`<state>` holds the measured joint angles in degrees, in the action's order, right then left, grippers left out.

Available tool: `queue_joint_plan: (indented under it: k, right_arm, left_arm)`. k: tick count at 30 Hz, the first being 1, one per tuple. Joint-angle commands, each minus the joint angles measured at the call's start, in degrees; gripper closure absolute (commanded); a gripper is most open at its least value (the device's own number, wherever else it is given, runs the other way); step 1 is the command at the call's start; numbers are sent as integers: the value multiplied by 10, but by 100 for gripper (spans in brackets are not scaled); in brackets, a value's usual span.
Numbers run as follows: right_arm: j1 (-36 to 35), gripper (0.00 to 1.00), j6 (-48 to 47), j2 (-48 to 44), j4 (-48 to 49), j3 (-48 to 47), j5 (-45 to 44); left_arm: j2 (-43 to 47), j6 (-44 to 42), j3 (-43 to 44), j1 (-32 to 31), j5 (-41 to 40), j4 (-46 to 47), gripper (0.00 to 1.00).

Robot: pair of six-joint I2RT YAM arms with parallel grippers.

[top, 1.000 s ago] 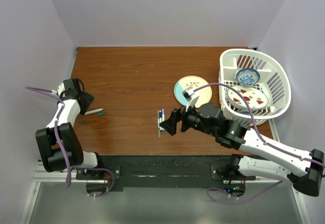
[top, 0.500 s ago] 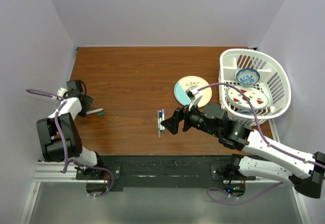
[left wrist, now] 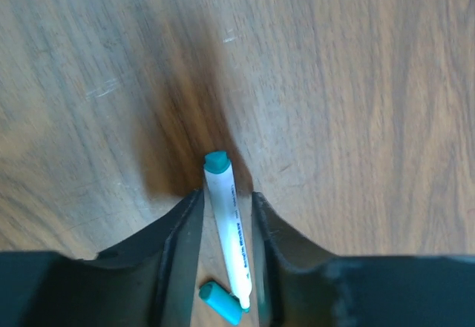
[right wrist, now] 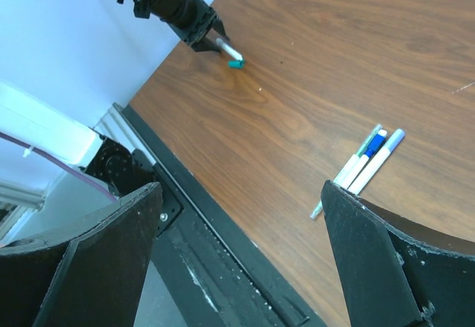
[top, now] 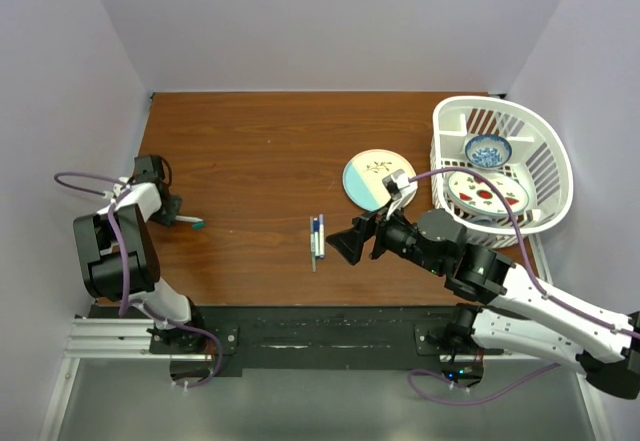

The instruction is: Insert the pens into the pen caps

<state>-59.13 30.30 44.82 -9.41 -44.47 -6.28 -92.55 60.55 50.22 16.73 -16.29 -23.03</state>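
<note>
A white pen with a green end lies on the wood between the fingers of my left gripper. The jaws stand narrow with a sliver of table showing on each side of the pen. A loose green pen cap lies by the pen's tip, deep between the fingers. From above, the same pen pokes out to the right of the left gripper. More pens lie side by side mid-table, with blue parts at their far ends. My right gripper hovers wide open just right of them, holding nothing.
A round pale plate lies behind the right gripper. A white basket at the right holds a blue bowl and a strawberry plate. The table's black front rail runs below the right gripper.
My left gripper has come down over the green-ended pen and its jaws have narrowed around it. The right gripper has drawn slightly right, away from the middle pens.
</note>
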Motion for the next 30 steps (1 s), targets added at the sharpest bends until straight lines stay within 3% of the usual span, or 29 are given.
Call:
queue_joint_plan:
  k: [1, 4, 7, 10, 14, 15, 18, 20, 25, 28, 29, 30]
  right_arm:
    - [1, 7, -17, -11, 12, -2, -17]
    - [1, 7, -17, -22, 11, -1, -19]
    - [2, 7, -16, -37, 11, 7, -23]
    - [1, 7, -16, -47, 8, 11, -29]
    - [1, 7, -19, -55, 0, 13, -37]
    - [1, 7, -20, -56, -1, 13, -39]
    - [1, 7, -24, -59, -6, 13, -43]
    - [1, 7, -27, -59, -10, 11, -44]
    - [2, 6, -24, -66, -18, 15, -58]
    - [0, 6, -21, -73, -17, 19, -61]
    - [1, 6, -20, -75, -18, 18, -59]
    - [1, 6, -19, -76, -20, 16, -55]
  left_arm:
    - [-38, 29, 12, -1, 21, -38, 67]
    - [-32, 30, 13, -5, 16, -31, 70]
    - [-35, 20, 21, -4, 22, -20, 89]
    - [-37, 6, 28, -6, 35, 2, 100]
    - [-18, -51, 18, -10, 88, 94, 100]
    - [-2, -70, 11, -16, 107, 161, 100]
    - [20, -148, 20, -37, 194, 286, 100]
    - [27, -210, 50, -61, 250, 315, 100]
    - [25, -384, 142, -138, 311, 232, 100]
    - [26, -424, 159, -177, 286, 167, 100]
    - [25, -411, 162, -177, 251, 138, 94]
    - [18, -401, 165, -177, 216, 132, 74]
